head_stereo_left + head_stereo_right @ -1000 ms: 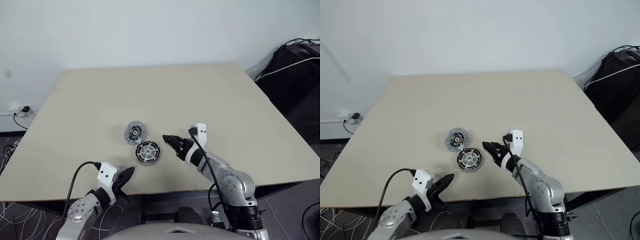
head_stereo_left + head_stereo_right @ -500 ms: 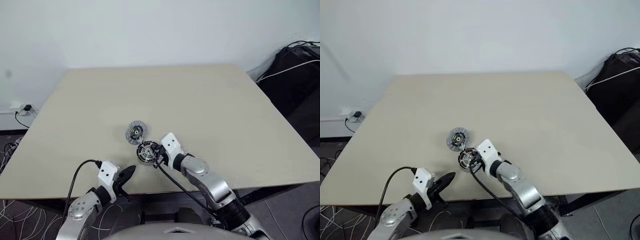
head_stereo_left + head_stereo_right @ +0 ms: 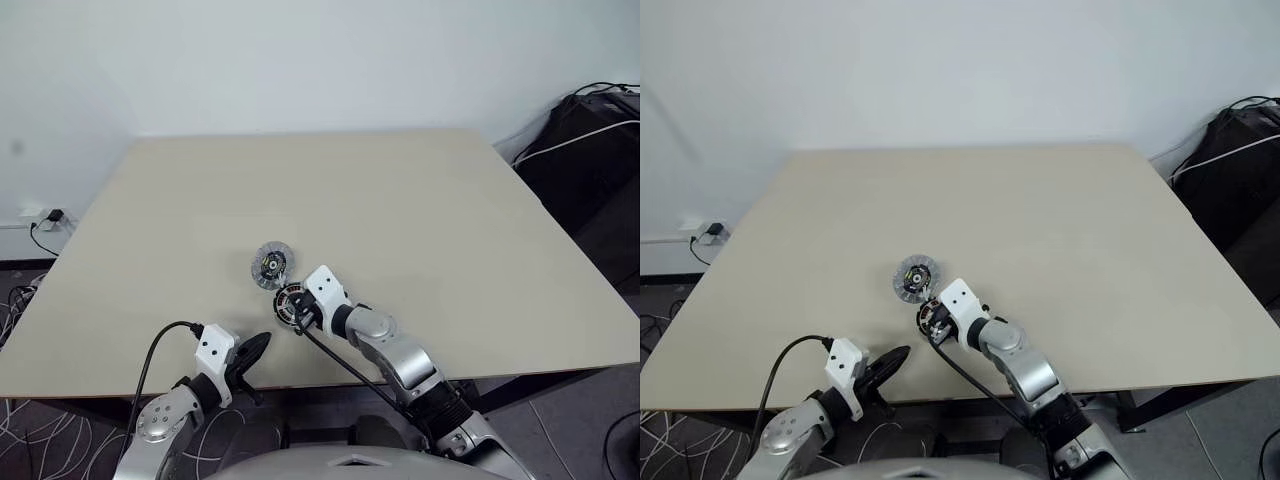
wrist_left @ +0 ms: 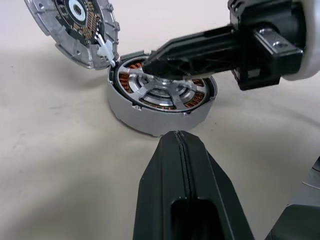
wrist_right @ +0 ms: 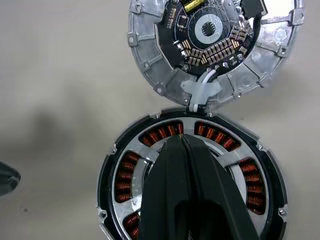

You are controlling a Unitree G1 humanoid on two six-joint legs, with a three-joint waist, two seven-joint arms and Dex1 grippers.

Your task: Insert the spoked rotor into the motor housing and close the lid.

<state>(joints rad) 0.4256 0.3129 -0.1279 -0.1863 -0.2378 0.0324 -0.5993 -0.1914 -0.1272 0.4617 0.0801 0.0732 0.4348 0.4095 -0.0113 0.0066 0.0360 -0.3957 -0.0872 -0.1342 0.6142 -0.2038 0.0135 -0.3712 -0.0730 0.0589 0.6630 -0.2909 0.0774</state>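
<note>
Right gripper (image 4: 152, 62) has swung left from beside the motor housing (image 4: 160, 102) and now sits fingers pressed together on the spoked rotor (image 5: 195, 172) inside it, lower centre of frame. Lid (image 3: 270, 266) lies open just above; left gripper (image 3: 252, 352) stays shut at the table (image 3: 420, 210) edge.

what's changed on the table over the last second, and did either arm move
The right gripper swung in toward the robot's left from beside the motor housing and closed; its shut fingers now sit over the housing's centre, atop the spoked rotor already seated inside. The lid lies open beside the housing, board side up, as before. The left gripper stayed shut near the table's front edge.
</note>
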